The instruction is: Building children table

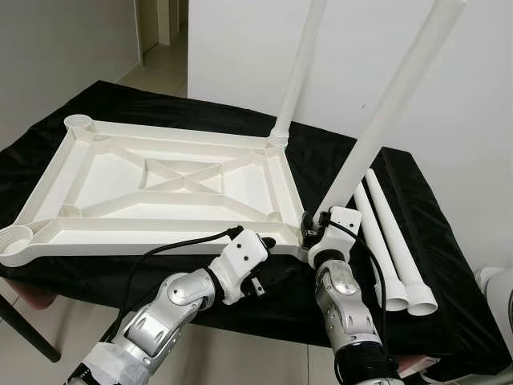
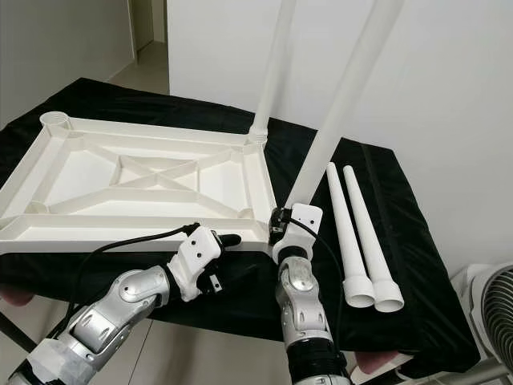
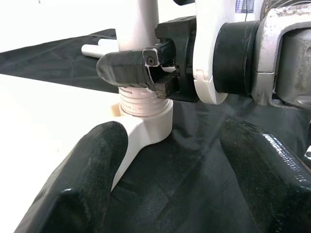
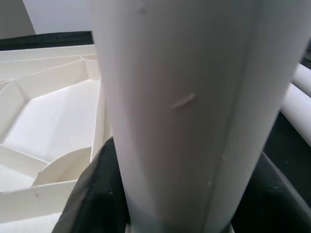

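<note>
A white plastic tabletop (image 1: 120, 239) lies upside down on the black-draped table (image 1: 449, 273). One white leg (image 1: 300, 64) stands in its far right corner socket. A second leg (image 1: 393, 104) rises, tilted, from the near right socket (image 3: 146, 121). My right gripper (image 1: 314, 228) is shut on this leg's threaded base, and the leg (image 4: 184, 111) stands close before that wrist's camera. My left gripper (image 1: 276, 257) is open at the same corner. Its fingers (image 3: 73, 189) sit just short of the socket, raised above the cloth.
Two loose white legs (image 1: 389, 241) lie side by side on the cloth to the right. Empty sockets (image 1: 78, 122) show at the tabletop's left corners. A white wall stands close behind, and a fan (image 2: 489, 305) sits at the lower right.
</note>
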{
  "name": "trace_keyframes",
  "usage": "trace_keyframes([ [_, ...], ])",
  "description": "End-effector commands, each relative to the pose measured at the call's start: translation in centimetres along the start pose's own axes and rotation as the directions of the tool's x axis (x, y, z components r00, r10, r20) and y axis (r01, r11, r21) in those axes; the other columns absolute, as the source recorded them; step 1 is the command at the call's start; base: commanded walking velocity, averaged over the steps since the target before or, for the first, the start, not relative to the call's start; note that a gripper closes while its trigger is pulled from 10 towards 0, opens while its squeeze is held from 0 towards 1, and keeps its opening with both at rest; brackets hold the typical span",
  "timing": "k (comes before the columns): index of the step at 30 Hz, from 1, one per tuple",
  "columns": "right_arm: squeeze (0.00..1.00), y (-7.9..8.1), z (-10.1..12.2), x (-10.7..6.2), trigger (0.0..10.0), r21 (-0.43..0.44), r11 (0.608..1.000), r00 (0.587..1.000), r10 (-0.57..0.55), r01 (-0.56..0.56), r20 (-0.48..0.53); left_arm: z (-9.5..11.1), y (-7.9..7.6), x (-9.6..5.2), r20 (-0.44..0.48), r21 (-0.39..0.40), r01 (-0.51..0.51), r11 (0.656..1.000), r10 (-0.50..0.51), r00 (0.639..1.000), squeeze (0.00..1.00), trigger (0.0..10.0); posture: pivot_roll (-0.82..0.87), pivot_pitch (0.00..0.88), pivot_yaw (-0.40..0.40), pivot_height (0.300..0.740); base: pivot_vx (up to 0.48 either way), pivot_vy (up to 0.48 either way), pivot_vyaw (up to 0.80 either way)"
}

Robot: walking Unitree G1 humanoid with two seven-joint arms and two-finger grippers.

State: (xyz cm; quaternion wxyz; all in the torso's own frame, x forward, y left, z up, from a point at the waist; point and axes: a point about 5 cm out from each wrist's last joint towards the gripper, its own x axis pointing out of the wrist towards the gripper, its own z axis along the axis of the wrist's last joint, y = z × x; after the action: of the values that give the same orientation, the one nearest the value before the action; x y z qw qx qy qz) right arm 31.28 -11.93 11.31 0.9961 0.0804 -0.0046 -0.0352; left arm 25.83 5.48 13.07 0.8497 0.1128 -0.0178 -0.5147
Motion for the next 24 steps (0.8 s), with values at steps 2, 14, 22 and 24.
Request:
trace_keyframes([
  [2, 1.00, -1.1, -1.5, -0.7, 10.0, -0.006, 1.000, 0.997, -0.028, 0.028, -0.073, -0.1, -0.9, 0.1, 0.004, 0.004, 0.121, 0.993, -0.121, 0.993, 0.00, 10.0, 0.01, 0.000, -0.152, 0.740, 0.000, 0.000, 0.00],
  [14, 0.52, -2.1, -0.4, -0.9, 10.0, -0.003, 0.974, 0.973, 0.228, -0.228, -0.047, 0.0, -0.9, 0.1, 0.006, 0.005, 0.118, 0.993, -0.118, 0.993, 0.00, 10.0, 0.01, 0.000, -0.150, 0.740, 0.000, 0.000, 0.00],
  [22, 0.00, -2.8, -0.3, -0.1, 10.0, -0.135, 0.872, 0.882, 0.461, -0.470, -0.091, 0.0, -0.6, -0.1, -0.001, 0.011, 0.113, 0.994, -0.113, 0.994, 0.00, 10.0, 0.01, 0.000, -0.127, 0.740, 0.000, 0.000, 0.00],
  [24, 0.00, -2.8, -0.3, 0.2, 10.0, -0.149, 0.857, 0.870, 0.483, -0.493, -0.103, 0.0, -0.5, -0.1, -0.002, 0.012, 0.113, 0.994, -0.113, 0.994, 0.00, 10.0, 0.01, 0.000, -0.125, 0.740, 0.000, 0.000, 0.00],
])
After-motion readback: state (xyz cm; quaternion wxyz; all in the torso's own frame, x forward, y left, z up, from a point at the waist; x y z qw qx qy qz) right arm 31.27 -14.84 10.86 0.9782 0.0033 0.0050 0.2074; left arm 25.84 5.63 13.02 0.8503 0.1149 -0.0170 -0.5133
